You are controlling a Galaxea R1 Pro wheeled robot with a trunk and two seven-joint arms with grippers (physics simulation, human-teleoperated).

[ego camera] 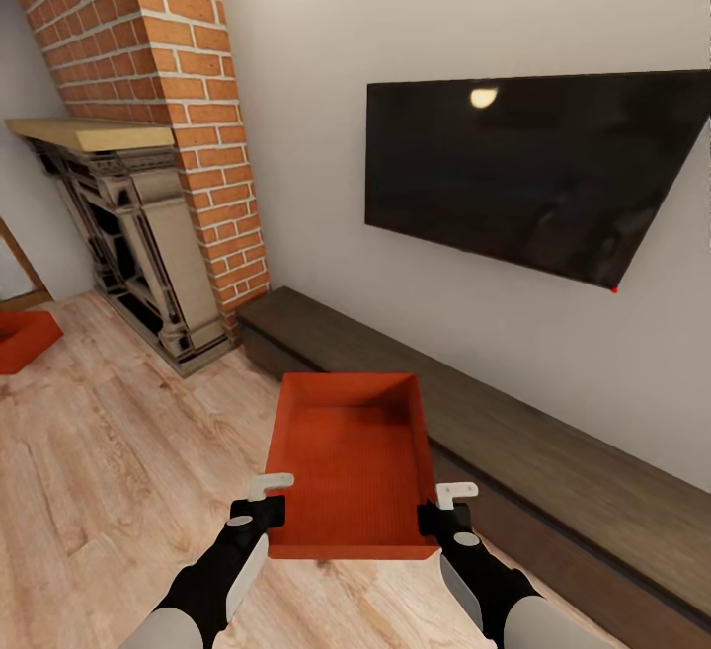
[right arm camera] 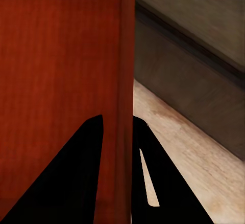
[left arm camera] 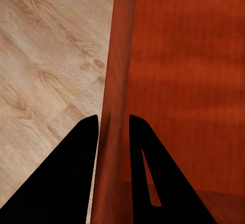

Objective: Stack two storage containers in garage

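While both hands point(ego camera: 269, 498) point(ego camera: 446, 509) clamp one bin point(ego camera: 351, 461), second bin point(ego camera: 22, 338) on floor point(ego camera: 118, 451).

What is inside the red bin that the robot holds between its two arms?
The red bin looks empty: only its bare ribbed bottom and inner walls show. The left pincer and the right pincer each clamp a side wall. The floor right under the bin is covered.

Brick fireplace point(ego camera: 178, 116) w/ dark surround, black wall TV point(ego camera: 523, 175), long dark bench point(ego camera: 513, 451), light wood-plank floor point(ego camera: 109, 461).
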